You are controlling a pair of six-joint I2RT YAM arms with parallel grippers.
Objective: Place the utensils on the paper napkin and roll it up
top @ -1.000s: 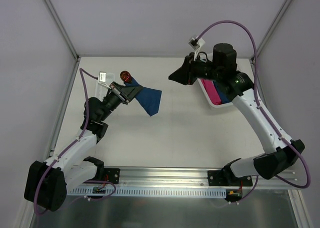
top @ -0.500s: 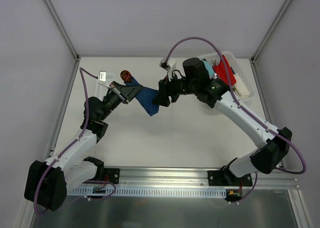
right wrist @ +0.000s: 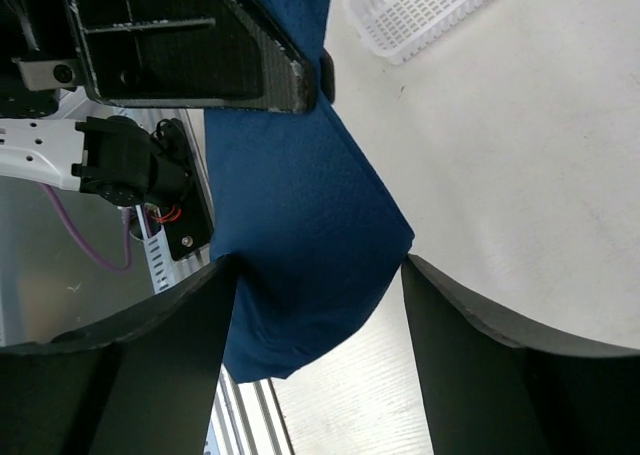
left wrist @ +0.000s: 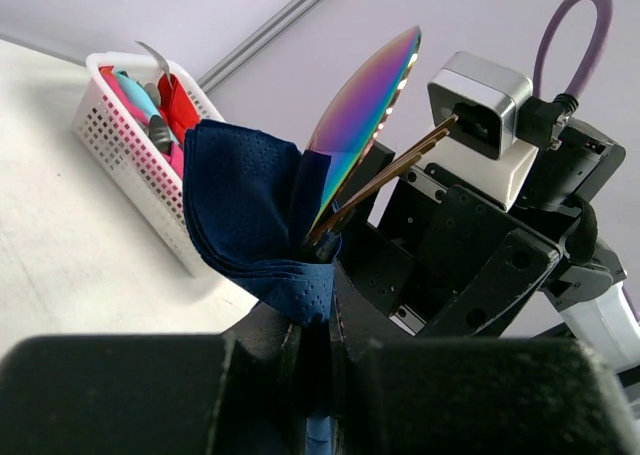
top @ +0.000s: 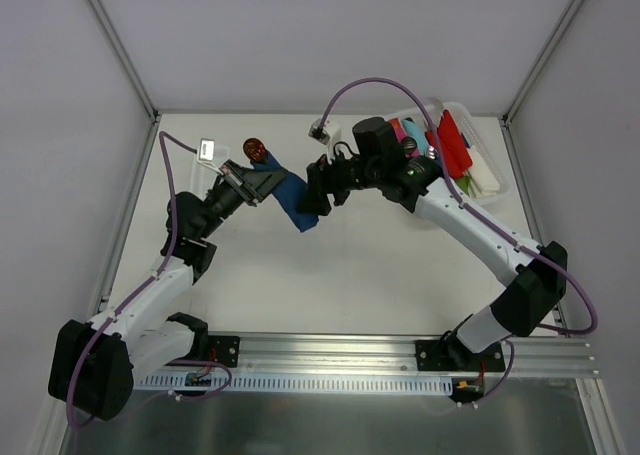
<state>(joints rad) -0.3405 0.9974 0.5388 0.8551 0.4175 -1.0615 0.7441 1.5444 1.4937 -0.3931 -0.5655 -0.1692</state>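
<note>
Your left gripper (top: 265,183) is clamped on the napkin (top: 290,199), which is bunched around the utensils (left wrist: 365,115). The bundle sits left of the basket (left wrist: 130,155), well apart from it, and its free end points to the right and toward you.

From the left wrist, you see the navy folds pinched between the jaws. A rainbow-sheened spoon bowl and a slim copper handle stick out of the top, on the side away from the basket. From above, a reddish round head shows at the end of the bundle farthest from the basket.

Your right gripper (right wrist: 318,267) reaches out from the basket side, and its jaws stand apart. The napkin's loose end hangs between its fingers (right wrist: 150,375). The cloth comes right up to both inner faces, but you cannot tell whether it presses on them. Beyond that end, the right wrist view shows the left gripper's dark body and a corner of another, empty white basket.

The first basket holds pink, red, blue and white plastic items and rests on the white table (top: 380,275).
</note>
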